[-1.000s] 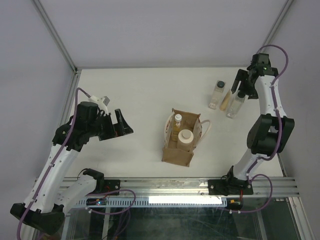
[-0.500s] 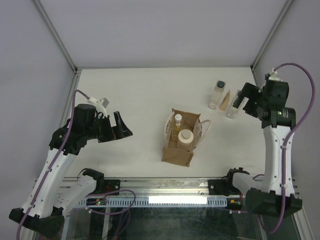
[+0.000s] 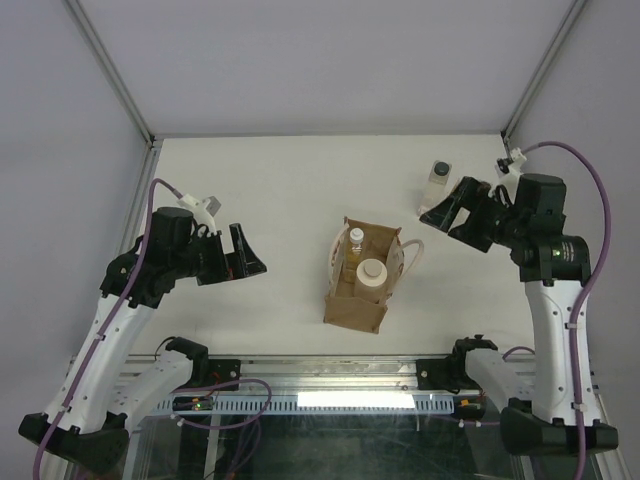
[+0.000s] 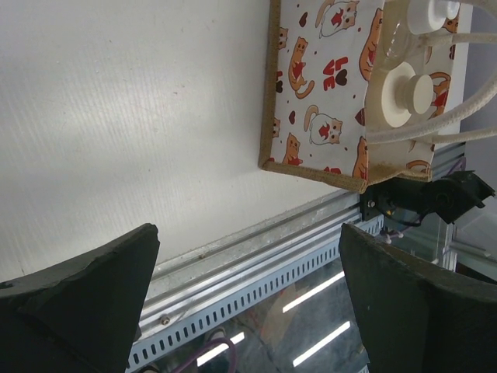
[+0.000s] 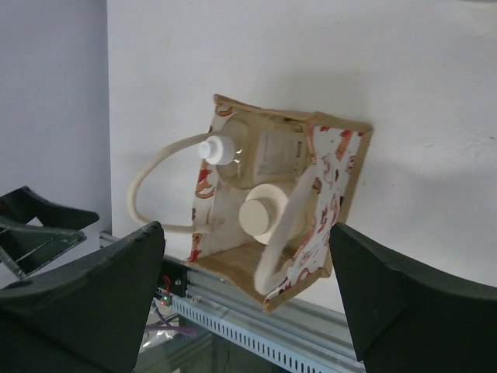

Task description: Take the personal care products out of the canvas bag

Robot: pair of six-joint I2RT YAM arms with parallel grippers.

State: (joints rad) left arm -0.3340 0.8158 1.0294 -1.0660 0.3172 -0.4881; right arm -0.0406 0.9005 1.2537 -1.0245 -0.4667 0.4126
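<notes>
The small tan-brown canvas bag (image 3: 355, 308) with pale cream loop handles stands on the white worktop (image 3: 250, 180), near the middle of the front edge. Inside it stand an amber bottle with a white cap (image 3: 355, 237) and a wider cream bottle with a cream cap (image 3: 370, 271). One clear-beige bottle with a dark grey cap (image 3: 438, 180) stands towards the far right corner. The left gripper (image 3: 246, 254) hangs left of the bag, spread wide and empty. The right gripper (image 3: 440, 220) is also spread wide and empty, high above the worktop between the bag and the clear-beige bottle.
</notes>
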